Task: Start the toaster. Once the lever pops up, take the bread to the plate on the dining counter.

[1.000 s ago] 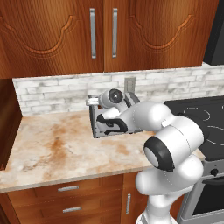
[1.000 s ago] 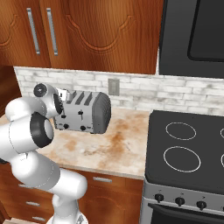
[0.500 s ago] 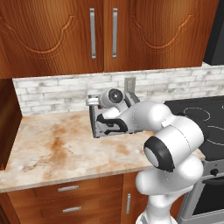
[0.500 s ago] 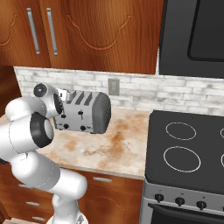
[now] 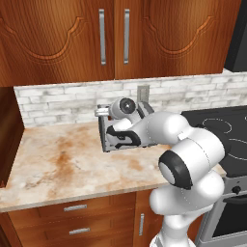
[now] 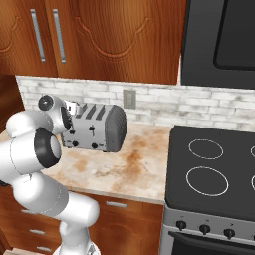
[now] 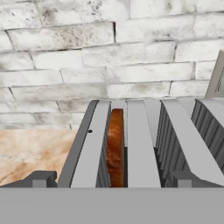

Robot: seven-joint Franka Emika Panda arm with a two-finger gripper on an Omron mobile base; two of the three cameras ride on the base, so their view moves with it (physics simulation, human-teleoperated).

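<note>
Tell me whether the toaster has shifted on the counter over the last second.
No. The toaster sits at the same spot below the wall outlet in the right base view.

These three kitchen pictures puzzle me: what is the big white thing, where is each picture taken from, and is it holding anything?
The white thing is a robot arm on a rolling base, drawn by a computer. Two pictures come from cameras on that base, one behind the arm on each side. The third comes from a camera on its hand.

On the marbled counter stands a silver-grey toaster, against a brick wall beside a black stove. The hand camera looks down along the toaster's slots, where a brown slice of bread sits in one slot.

The gripper, the arm's two-fingered hand, hangs open at the toaster's end and holds nothing.
</note>
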